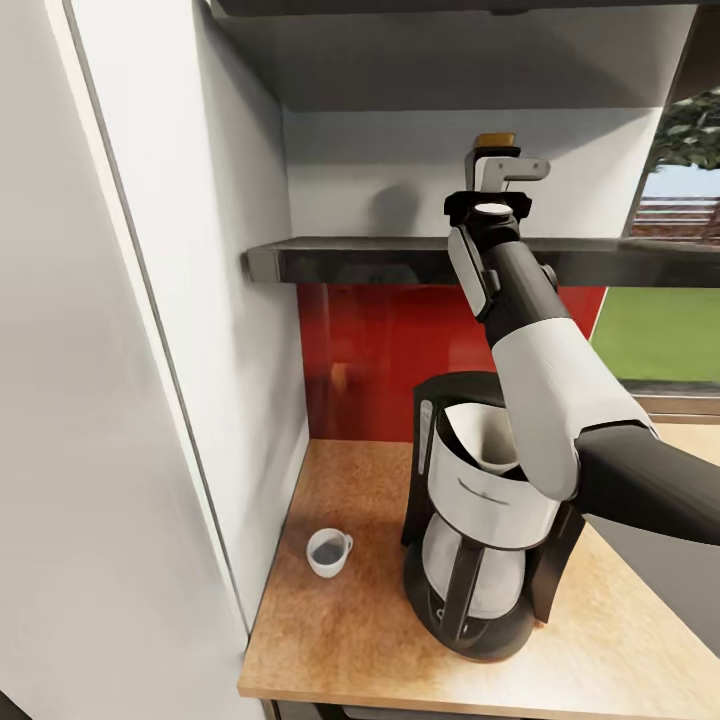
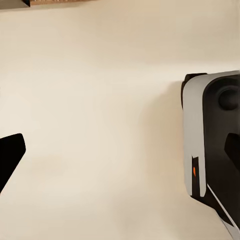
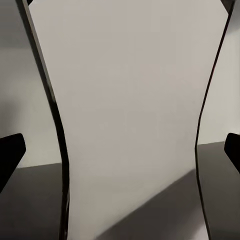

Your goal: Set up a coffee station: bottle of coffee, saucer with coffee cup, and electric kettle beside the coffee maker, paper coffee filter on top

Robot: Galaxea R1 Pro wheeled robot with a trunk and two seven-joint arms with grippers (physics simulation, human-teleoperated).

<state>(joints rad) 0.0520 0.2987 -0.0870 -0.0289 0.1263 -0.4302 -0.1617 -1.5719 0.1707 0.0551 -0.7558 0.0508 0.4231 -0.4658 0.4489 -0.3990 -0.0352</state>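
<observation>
Right tool [image 1: 497, 165] at the shelf [image 1: 400, 258], spread around one bottle [image 3: 130, 125]; one cup [image 1: 328, 551], one coffee maker [image 1: 480, 520] on worktop [image 1: 340, 640].

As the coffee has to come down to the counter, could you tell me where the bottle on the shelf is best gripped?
Grip the bottle of coffee at its narrowed waist, coming level from the shelf's open front: it stands upright, wall behind.

A black-and-white coffee maker [image 1: 480, 520] with a white paper filter [image 1: 487, 440] is seen on a light wood-grain countertop [image 1: 350, 640]. The coffee cup [image 1: 328, 551] is coloured white with a grey inside, and the backsplash [image 1: 380, 350] glossy red beneath a dark shelf [image 1: 350, 260].
</observation>
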